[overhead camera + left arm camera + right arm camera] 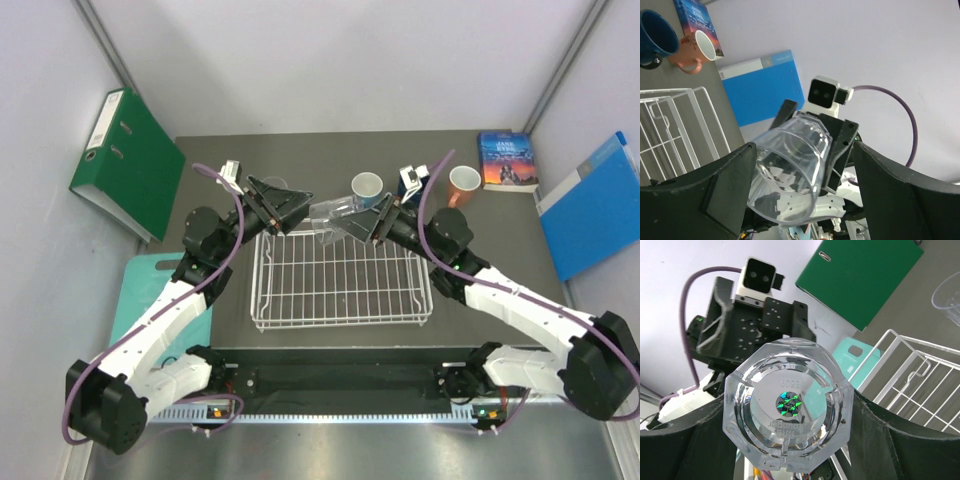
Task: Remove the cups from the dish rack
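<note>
Top external: fixed high, behind the arm bases, looking down and forward. Whole table (300, 150) in frame, seen from well away.

Left wrist: close range, looks out between its own fingers (700, 200) toward the table's right side, frame rolled. The blue folder (765, 85) and right wrist camera (822, 92) face it.

Right wrist: close range, looks between its fingers (680, 450) toward the left side. Sees the green binder (865, 275) and left wrist camera (759, 275).

The wrist views oppose each other. All three share the clear tumbler (790, 170) and the dish rack (675, 120).

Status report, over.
Right end effector shut on clear tumbler at dish rack's far edge. Left end effector open around it. Nothing in the way.
</note>
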